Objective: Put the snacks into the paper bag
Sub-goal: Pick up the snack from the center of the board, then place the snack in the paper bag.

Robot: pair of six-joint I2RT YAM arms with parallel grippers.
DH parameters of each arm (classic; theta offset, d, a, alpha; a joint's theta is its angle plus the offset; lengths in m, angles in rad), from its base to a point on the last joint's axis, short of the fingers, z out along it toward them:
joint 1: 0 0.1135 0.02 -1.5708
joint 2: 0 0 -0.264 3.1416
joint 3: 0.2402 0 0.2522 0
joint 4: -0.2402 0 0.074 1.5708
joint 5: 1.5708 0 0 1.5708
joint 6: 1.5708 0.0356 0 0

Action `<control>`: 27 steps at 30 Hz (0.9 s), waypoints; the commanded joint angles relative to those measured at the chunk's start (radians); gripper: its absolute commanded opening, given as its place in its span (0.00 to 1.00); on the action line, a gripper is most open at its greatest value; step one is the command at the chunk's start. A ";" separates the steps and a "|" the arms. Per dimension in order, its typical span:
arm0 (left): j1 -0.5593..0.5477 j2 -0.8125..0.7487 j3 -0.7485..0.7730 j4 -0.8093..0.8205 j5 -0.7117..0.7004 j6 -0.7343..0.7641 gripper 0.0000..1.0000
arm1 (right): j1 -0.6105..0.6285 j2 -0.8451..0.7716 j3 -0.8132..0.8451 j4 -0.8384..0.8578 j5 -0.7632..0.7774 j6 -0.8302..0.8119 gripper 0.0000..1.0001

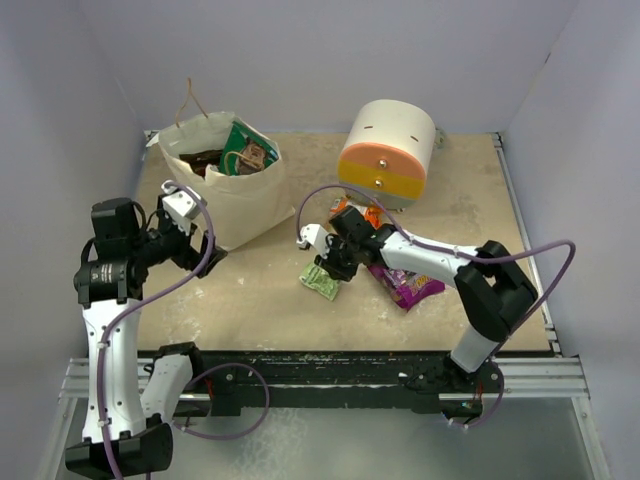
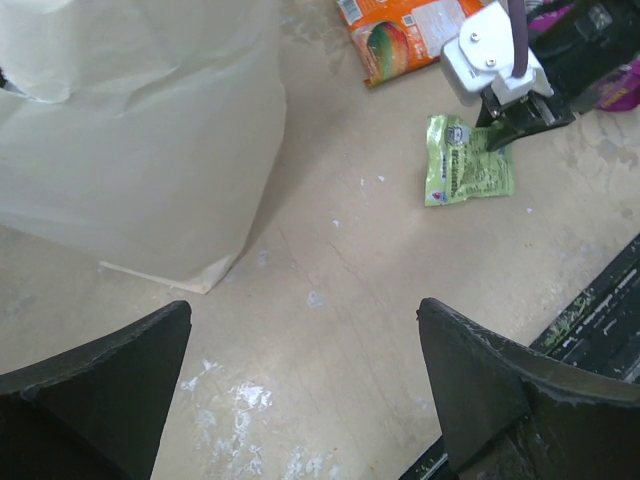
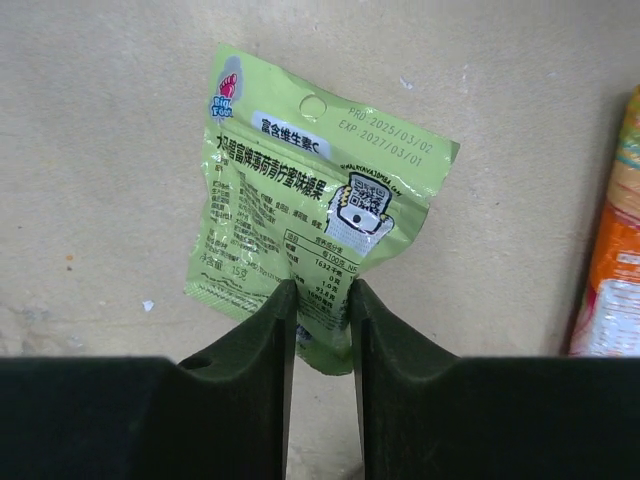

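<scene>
- The walls (image 1: pixel 60 90) are pale lilac and close the table (image 1: pixel 260 290) in on three sides. A metal rail (image 1: pixel 330 375) runs along its near edge.
- The table is worn beige board, scuffed with white specks and smears.
- My left pincer (image 2: pixel 303 310) hangs wide open and empty above bare board, just beside the bag (image 1: pixel 235 205).
- The bag is cream paper and stands upright at the back left with its mouth open and a twine handle sticking up. A brown packet (image 1: pixel 200 160) and a green-white packet (image 1: pixel 245 150) poke out of it.
- The green packet (image 3: pixel 310 200) is at mid-table, well apart from the bag. It is glossy light green with dark print, a white label, a small red-and-blue logo and a punched hang hole.
- My right pincer (image 3: pixel 322 290) is closed narrowly on that packet's lower edge. I cannot tell whether the packet lies flat or is raised.
- An orange packet (image 1: pixel 365 212) lies just behind my right pincer and a purple packet (image 1: pixel 410 285) lies to its right, partly under my arm.
- A round drum (image 1: pixel 388 150), white with orange and yellow bands, sits at the back right.
</scene>
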 commanded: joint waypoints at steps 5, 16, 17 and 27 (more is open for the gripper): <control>0.003 0.045 0.015 0.025 0.208 0.053 0.94 | -0.001 -0.133 0.108 0.006 -0.100 -0.056 0.00; -0.076 0.114 -0.011 0.230 0.336 -0.173 0.89 | 0.007 -0.188 0.364 0.000 -0.163 -0.004 0.00; -0.081 0.118 -0.013 0.260 0.351 -0.214 0.89 | 0.012 -0.192 0.376 0.002 -0.167 0.004 0.00; -0.159 0.194 -0.019 0.431 0.364 -0.492 0.82 | 0.079 -0.239 0.415 0.040 -0.164 0.073 0.00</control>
